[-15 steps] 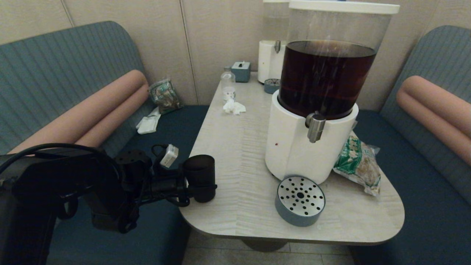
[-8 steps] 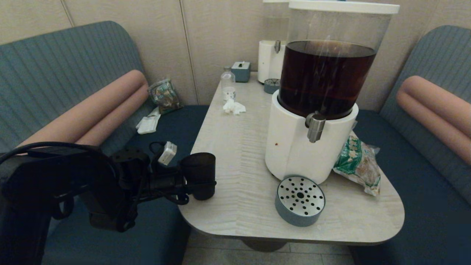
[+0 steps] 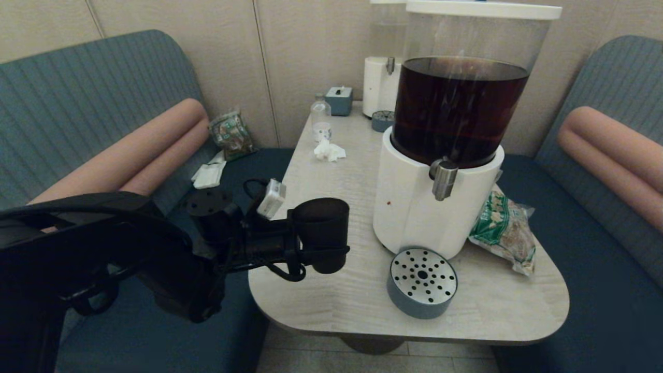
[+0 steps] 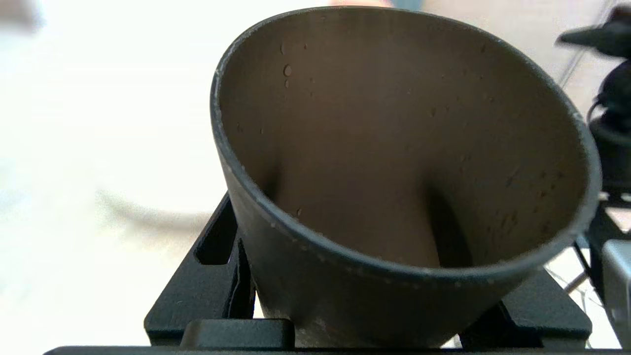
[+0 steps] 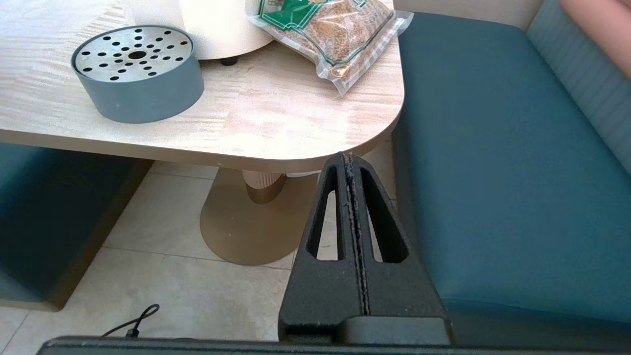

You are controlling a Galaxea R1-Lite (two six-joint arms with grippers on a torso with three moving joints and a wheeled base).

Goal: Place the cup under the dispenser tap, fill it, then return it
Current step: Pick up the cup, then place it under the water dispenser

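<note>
Left claw (image 3: 323, 254) clamped on cup (image 3: 321, 233) low on wall, held upright above desk (image 3: 331, 207) near edge, well short of tap (image 3: 444, 178). Cup empty, prob. light, stiff, matte: grip near base ok. Right claw (image 5: 352, 197) together, parked below desk.

Matte black left arm (image 3: 103, 248), looped black cable, small white box, textured slotted triangular right pincer (image 5: 352, 162)

No legible txt is showing anywhere. The green snack bag (image 5: 328, 37) is carrying print, but it's staying too small to read.
</note>
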